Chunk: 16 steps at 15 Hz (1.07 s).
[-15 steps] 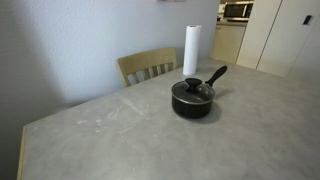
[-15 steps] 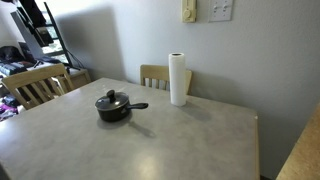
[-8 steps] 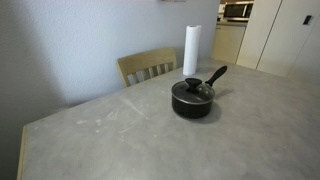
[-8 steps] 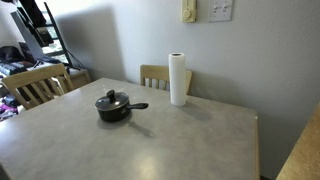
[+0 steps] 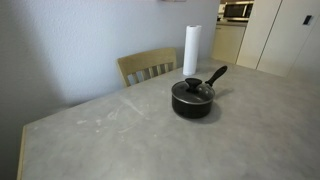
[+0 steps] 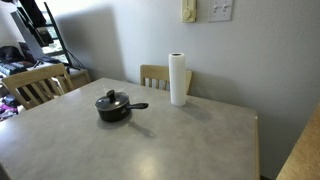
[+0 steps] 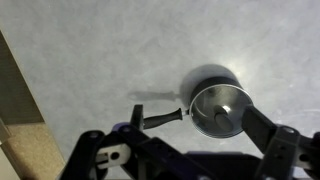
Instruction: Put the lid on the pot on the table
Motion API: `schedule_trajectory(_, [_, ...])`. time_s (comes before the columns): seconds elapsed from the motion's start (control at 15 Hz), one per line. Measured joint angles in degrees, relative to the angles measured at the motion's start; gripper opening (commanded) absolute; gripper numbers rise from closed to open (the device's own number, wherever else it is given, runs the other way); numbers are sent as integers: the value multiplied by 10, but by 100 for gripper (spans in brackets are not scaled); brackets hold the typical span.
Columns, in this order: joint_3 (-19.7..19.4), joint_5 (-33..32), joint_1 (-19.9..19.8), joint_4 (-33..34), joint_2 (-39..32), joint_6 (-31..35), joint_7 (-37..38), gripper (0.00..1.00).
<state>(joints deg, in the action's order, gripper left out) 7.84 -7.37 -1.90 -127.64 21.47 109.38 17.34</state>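
The small black pot [image 5: 192, 105] stands on the grey table [image 5: 110, 140], its long handle pointing towards the paper-towel roll. The glass lid [image 5: 192, 91] with its black knob sits on top of the pot. Both also show in an exterior view, the lid [image 6: 111, 99] on the pot [image 6: 113, 111], on the table [image 6: 190, 140]. In the wrist view I look down from well above at the lid [image 7: 222, 108], the pot's handle [image 7: 160, 118] and the table [image 7: 100, 50]. My gripper [image 7: 175, 135] is open and empty, fingers spread wide. It is out of view in one exterior view.
A tall white paper-towel roll [image 5: 191, 50] stands behind the pot; it shows in both exterior views [image 6: 178, 79]. Wooden chairs [image 5: 147, 66] [image 6: 35, 85] stand at the table's edges. The table's edge [image 7: 14, 80] runs along the left of the wrist view.
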Motion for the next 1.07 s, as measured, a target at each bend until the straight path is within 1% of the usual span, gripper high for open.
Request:
schedule_trajectory(0.53, [0,0,1,0,0,0,0,100])
schedule_trajectory(0.67, [-2,0,1,-1,1,12,0,100])
schedule_trajectory(0.73, [-4,0,2,-4,2,31,0,100])
schedule_trajectory(0.87, [-6,0,3,-14,5,91,-13,100])
schedule_trajectory(1.07, [-10,0,9,-34,6,189,-56,100])
